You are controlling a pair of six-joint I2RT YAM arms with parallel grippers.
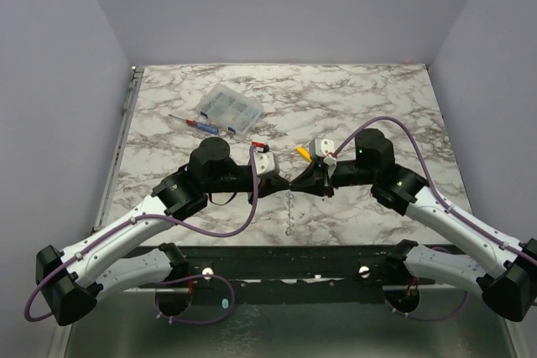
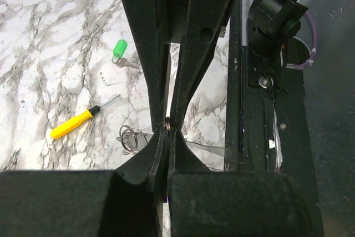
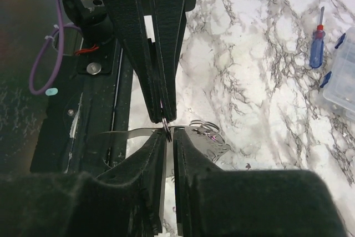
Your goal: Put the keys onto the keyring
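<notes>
1. From above, the left pincer (image 1: 288, 184) and right pincer (image 1: 300, 184) met tip to tip over the worktop (image 1: 377, 106). The keyring (image 1: 289, 211) trailed from that spot toward the near edge. We could not find the key here. With both tips crowded on one point, we judged that a tug from either arm could drag the band free.

2. In the left wrist view, the left pincer (image 2: 168, 137) was clenched, apparently on the keyring's (image 2: 205, 148) end. The right pincer (image 2: 169, 116) showed a slit narrowing toward its tips, and we could not tell whether it grasped anything. The key (image 2: 120, 48) lay loose on the worktop, well apart from both pincers, beyond a yellow stick (image 2: 83, 117). Neither pincer had it, so one must let go to fetch it, and the band might then drop. So small a key could also skid away under the fingers.

3. In the right wrist view, the right pincer (image 3: 169, 151) again stood at a slit, just below the left one's tips. A coil (image 3: 202, 129) of wire rings lay just beside them and could snag the band.
</notes>
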